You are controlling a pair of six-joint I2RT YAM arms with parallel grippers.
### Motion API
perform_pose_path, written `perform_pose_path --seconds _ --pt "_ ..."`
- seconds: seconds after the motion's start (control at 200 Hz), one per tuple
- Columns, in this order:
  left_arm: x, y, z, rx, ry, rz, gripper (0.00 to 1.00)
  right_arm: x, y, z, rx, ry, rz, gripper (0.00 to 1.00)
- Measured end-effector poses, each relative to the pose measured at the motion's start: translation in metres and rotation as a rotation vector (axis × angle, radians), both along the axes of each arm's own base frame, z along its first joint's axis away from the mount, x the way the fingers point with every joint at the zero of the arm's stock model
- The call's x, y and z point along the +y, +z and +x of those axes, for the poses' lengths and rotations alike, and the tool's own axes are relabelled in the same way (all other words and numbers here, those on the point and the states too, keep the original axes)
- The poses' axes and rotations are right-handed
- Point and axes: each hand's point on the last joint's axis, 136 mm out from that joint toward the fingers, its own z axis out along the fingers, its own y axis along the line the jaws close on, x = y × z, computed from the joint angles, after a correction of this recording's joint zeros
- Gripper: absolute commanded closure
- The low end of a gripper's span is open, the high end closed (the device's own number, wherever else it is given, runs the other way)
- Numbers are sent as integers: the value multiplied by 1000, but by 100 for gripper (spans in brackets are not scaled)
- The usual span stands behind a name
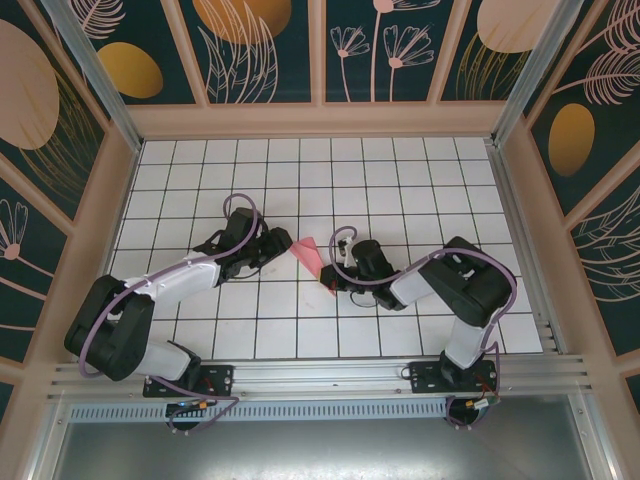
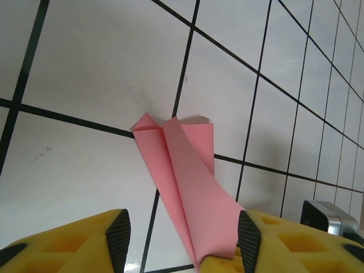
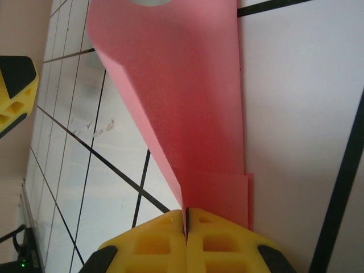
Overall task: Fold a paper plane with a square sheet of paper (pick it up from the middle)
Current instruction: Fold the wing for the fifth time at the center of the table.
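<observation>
The square sheet of paper now stands as a narrow salmon-pink folded dart with a centre crease, the paper plane (image 1: 308, 254) (image 2: 181, 170) (image 3: 182, 96), over the middle of the white tiled table. My right gripper (image 1: 331, 279) (image 3: 186, 219) is shut on one end of it, and the paper's edge is pinched in the thin seam between the yellow fingers. My left gripper (image 1: 281, 246) (image 2: 184, 242) stands part open above and to the side of the other end. The paper lies lower down, beyond its black pads (image 2: 249, 239), apart from both fingers.
The table (image 1: 400, 190) is a grid of white tiles with black lines, walled by a wooden frame and patterned panels. An aluminium rail (image 1: 320, 375) runs along the near edge by the arm bases. A yellow finger of the left gripper (image 3: 14, 85) shows at the left edge of the right wrist view.
</observation>
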Motion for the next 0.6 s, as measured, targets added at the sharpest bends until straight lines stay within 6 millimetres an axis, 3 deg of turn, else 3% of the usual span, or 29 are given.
perform_pose_path --seconds 0.215,0.595 --pt "-9 -1 -5 -16 -46 -57 63 -1 0 0 61 -2 42 100" --pt "-36 4 -17 -71 -163 -241 66 6 -1 4 167 -7 54 100"
